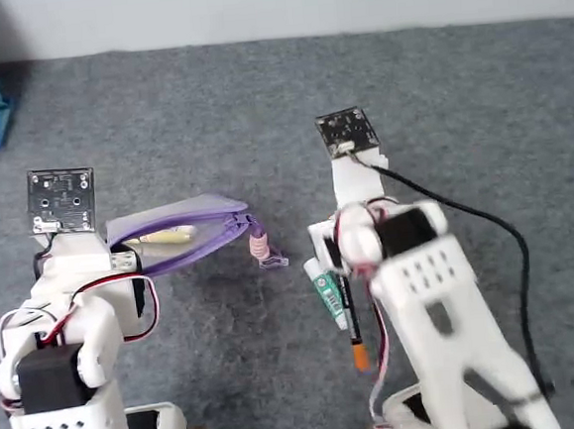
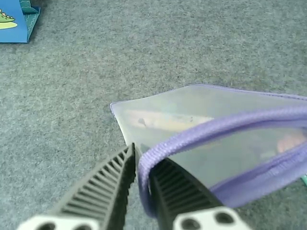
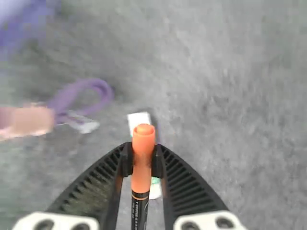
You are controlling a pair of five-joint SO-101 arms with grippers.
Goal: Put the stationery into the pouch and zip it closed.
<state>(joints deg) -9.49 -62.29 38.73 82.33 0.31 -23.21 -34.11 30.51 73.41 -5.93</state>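
Between the ribbed fingers of the right gripper (image 3: 142,154), an orange-capped marker (image 3: 143,136) is clamped by its cap, the dark barrel running back under the wrist. It looks light and stiff, but its smooth round body may swivel in so narrow a pinch. Just beyond its tip lies a white-and-green stick (image 3: 139,120), flat on the grey table (image 1: 458,112); it is probably just as rigid and easiest to take across its width.

Over to the left, the left gripper (image 2: 136,154) is closed on the purple fabric rim of the pouch (image 2: 192,120), lifting one lip so the mouth gapes towards the other arm. The clear walls appear soft and floppy, so the opening would likely sag if released. A pale, pencil-like item (image 1: 165,237) already rests inside.

Farther out, at the pouch's end, a pink zip charm (image 1: 260,244) on a purple loop trails onto the table. It seems the natural hold for zipping, though small and limp.
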